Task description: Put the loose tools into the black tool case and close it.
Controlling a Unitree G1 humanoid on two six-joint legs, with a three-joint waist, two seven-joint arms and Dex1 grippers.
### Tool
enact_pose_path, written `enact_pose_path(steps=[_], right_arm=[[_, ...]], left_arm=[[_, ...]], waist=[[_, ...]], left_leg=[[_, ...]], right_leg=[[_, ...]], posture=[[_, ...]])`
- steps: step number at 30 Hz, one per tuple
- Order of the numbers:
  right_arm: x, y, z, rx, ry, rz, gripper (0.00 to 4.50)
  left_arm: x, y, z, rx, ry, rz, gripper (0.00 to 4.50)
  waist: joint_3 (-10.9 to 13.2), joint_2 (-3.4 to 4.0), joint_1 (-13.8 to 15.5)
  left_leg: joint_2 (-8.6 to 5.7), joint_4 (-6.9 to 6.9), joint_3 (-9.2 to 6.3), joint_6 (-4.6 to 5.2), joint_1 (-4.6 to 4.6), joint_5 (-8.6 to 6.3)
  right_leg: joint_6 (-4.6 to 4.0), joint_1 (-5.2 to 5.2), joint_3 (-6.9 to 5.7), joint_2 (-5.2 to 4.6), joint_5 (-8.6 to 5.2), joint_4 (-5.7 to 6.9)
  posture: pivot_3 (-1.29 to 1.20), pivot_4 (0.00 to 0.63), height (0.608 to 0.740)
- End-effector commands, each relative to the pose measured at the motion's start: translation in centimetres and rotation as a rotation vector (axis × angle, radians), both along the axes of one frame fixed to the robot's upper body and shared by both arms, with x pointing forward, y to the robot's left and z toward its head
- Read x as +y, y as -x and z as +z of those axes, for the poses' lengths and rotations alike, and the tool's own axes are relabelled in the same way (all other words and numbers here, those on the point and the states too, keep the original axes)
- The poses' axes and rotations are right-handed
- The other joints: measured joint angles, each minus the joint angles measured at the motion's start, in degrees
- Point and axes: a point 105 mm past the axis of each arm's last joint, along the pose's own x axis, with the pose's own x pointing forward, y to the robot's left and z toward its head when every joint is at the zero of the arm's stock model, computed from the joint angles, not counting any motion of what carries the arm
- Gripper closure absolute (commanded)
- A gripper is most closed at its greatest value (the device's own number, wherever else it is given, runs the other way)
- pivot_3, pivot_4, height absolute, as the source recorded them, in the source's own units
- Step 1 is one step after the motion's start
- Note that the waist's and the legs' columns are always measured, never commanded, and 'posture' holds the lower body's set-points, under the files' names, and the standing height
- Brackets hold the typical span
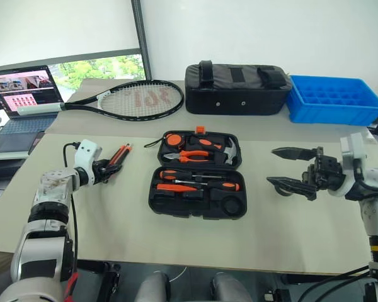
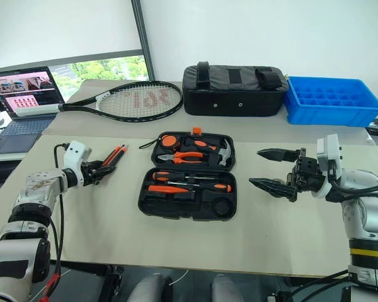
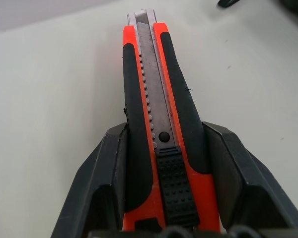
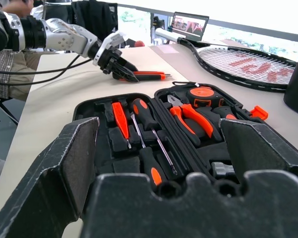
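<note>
The left end effector (image 1: 111, 167) grasps the utility knife (image 3: 156, 109) low over the table (image 1: 290, 226), left of the open black tool case (image 1: 197, 173) — pick-up step. Next: carry it into a free slot. The right end effector (image 1: 290, 168) hangs released.

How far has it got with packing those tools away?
Mostly done: screwdrivers and pliers already sit in the open black tool case. The left gripper is around the utility knife on the table. Left: slot it and the round roll under the right gripper, shut the lid. The right gripper waits open.

Head pair overlooks the table (image 1: 176, 239) — wrist cameras sit low, close.
</note>
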Motion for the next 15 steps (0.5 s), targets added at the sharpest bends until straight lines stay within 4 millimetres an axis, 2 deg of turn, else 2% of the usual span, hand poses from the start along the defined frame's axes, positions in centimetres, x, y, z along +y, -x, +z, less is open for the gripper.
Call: enact_pose_path(steps=[1, 3, 7, 12, 15], right_arm=[[-0.4, 0.5, 1.5, -0.06, 0.012, 0.012, 0.0], [-0.4, 0.5, 1.4, -0.053, 0.014, 0.019, 0.0], [-0.5, 0.6, 1.0, -0.055, 0.028, 0.025, 0.0], [-0.4, 0.8, 0.9, -0.055, 0.031, 0.029, 0.0], [-0.6, 1.1, 0.9, -0.056, 0.037, 0.024, 0.0]], left_arm=[[-4.4, 0.6, 6.6, -0.229, 0.08, -0.264, 2.73], [-7.3, 2.1, 8.0, -0.272, 0.071, -0.439, 2.73], [-11.7, 4.7, 7.9, -0.256, -0.022, -0.719, 2.73], [-14.6, 7.4, 4.8, -0.182, -0.247, -0.973, 2.73], [-15.9, 8.1, 3.0, -0.154, -0.328, -1.049, 2.73]], waist=[[0.0, 0.0, 0.12], [0.0, 0.0, 0.49], [-0.05, 0.08, 0.52], [-0.04, 0.09, -0.29], [-0.02, 0.07, -0.52]], left_leg=[[0.0, 0.0, 0.0, 0.0, -0.01, 0.0], [-0.01, 0.0, 0.0, 0.0, -0.07, 0.0], [-0.04, 0.0, 0.0, -0.01, -0.03, 0.0], [-0.01, -0.02, 0.01, 0.0, 0.02, 0.0], [-0.01, -0.01, 0.02, 0.0, 0.04, 0.0]], right_leg=[[0.0, 0.0, 0.0, -0.01, 0.0, -0.01], [-0.01, 0.01, -0.01, -0.03, 0.0, -0.05], [-0.01, 0.1, 0.02, -0.04, 0.0, -0.16], [-0.01, 0.11, 0.12, 0.04, 0.0, -0.17], [-0.01, 0.11, 0.18, 0.06, 0.0, -0.16]], posture=[[0.0, 0.15, 0.708], [0.0, 0.15, 0.708], [0.0, 0.15, 0.708], [0.0, 0.15, 0.708], [0.0, 0.15, 0.708]])
